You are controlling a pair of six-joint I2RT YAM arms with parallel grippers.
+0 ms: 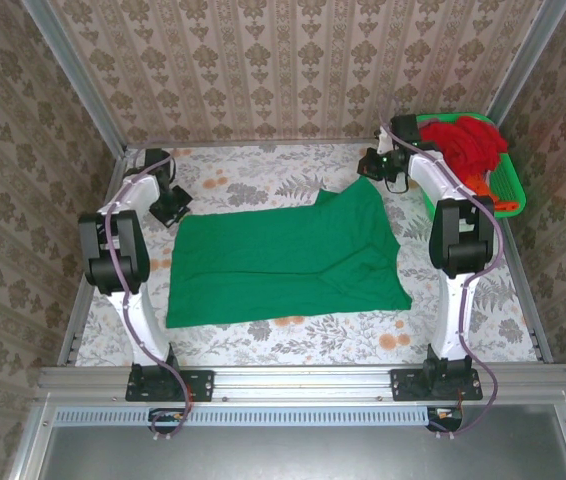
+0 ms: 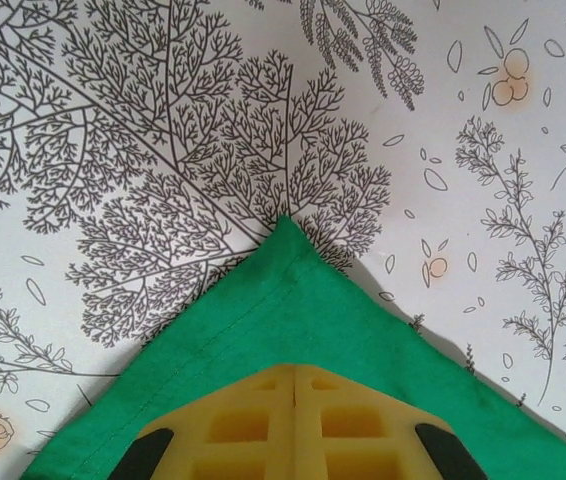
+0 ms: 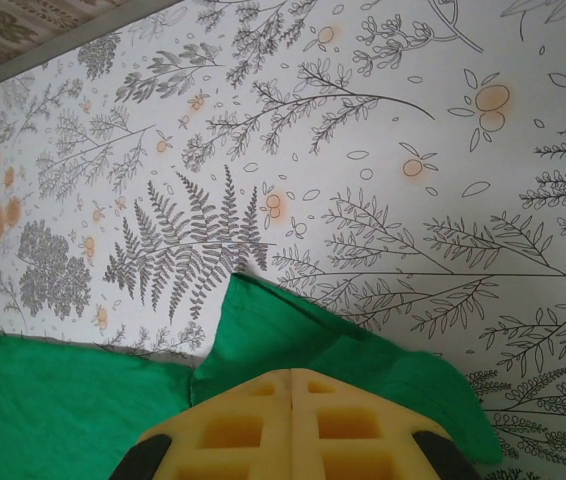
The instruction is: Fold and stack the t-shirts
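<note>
While shut over green shirt (image 1: 283, 255): left end effector (image 2: 293, 375) just above far-left corner at 10 o'clock, right end effector (image 3: 293, 378) pinching far-right tip at 1 o'clock. Spread mostly flat mid-bench (image 1: 293, 340). Left corner lying flat; right tip bunched into a raised ridge. Paired grip, once made, judged to keep far edge taut and draw it evenly toward 6 o'clock for a first fold. Red shirt (image 1: 463, 140) and orange shirt (image 1: 483, 185) heaped in basket (image 1: 516, 190) at 2 o'clock, unfolded. No stack yet. Risk: uneven pull, skewed crease.
</note>
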